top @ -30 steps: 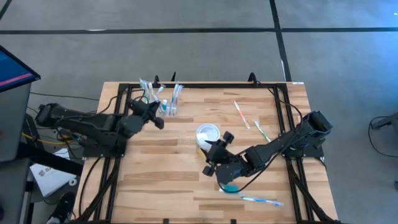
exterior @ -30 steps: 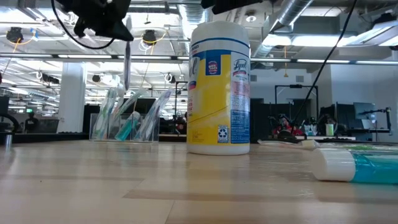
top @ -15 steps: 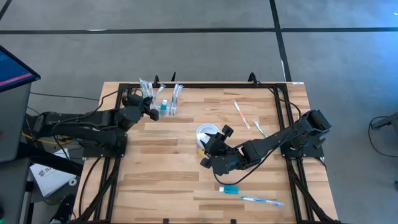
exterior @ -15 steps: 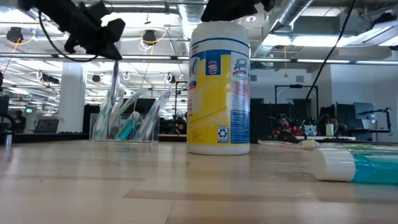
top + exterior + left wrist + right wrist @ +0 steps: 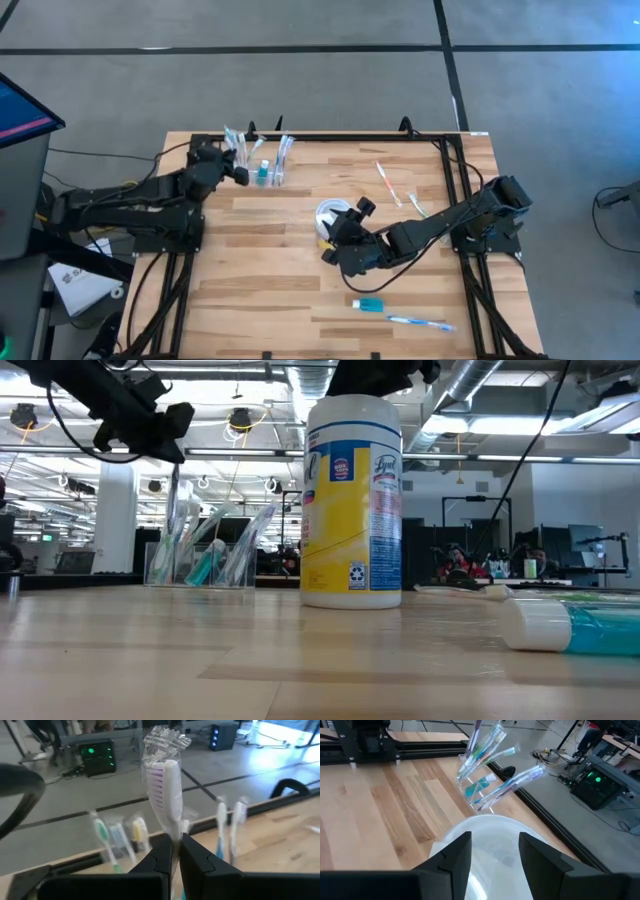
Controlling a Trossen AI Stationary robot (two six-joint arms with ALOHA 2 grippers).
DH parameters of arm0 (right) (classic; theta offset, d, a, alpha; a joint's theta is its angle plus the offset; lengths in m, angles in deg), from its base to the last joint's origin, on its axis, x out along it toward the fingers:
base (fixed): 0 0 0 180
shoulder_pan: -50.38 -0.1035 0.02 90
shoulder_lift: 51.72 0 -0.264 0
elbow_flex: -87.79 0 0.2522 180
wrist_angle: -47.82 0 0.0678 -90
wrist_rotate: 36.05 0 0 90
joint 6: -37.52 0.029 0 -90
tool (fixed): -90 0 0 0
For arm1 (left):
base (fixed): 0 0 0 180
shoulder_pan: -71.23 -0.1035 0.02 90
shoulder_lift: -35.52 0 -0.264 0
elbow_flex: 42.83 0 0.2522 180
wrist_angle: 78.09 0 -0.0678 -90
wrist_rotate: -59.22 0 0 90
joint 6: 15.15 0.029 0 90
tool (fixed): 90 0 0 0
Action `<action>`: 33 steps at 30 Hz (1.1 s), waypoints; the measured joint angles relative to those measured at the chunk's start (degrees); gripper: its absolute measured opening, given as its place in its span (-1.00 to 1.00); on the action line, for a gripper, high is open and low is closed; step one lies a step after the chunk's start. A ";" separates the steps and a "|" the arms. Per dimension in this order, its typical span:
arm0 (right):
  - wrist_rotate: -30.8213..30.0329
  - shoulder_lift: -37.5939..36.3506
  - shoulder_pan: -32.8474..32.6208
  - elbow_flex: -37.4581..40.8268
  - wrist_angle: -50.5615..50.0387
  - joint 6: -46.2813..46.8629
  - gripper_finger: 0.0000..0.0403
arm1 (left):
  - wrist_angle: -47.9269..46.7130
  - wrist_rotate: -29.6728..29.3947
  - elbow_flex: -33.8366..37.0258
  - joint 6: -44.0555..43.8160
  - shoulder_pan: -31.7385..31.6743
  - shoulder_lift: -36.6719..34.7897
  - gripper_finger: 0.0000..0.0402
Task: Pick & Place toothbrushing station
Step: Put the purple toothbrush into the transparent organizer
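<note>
High view, left gripper clamped on a wrapped toothbrush just beside the toothbrushing station, right gripper fingers apart over the white-topped tub nearby.

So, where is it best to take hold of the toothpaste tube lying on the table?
Probably from straight above, fingers closing across the middle of the toothpaste tube, over its short width. It lies flat on the table, both long sides free.

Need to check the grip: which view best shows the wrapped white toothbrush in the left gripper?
Left wrist view: the wrapped white toothbrush stands upright, pinched between the left gripper fingers. Low view shows only its thin shaft above the clear organiser stand; high view barely shows it.
</note>
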 joint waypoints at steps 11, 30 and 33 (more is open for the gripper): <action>-0.07 -0.02 0.30 0.52 0.22 0.15 -0.26 | 1.21 0.71 0.67 0.70 -4.19 1.86 -0.97; 0.14 -0.02 0.47 0.56 0.27 0.07 -0.26 | 10.60 4.52 10.29 -1.87 -8.16 1.94 -0.97; 0.15 -0.02 0.60 0.56 0.27 0.07 -0.27 | 12.06 4.81 11.73 -2.16 -8.16 1.94 -0.96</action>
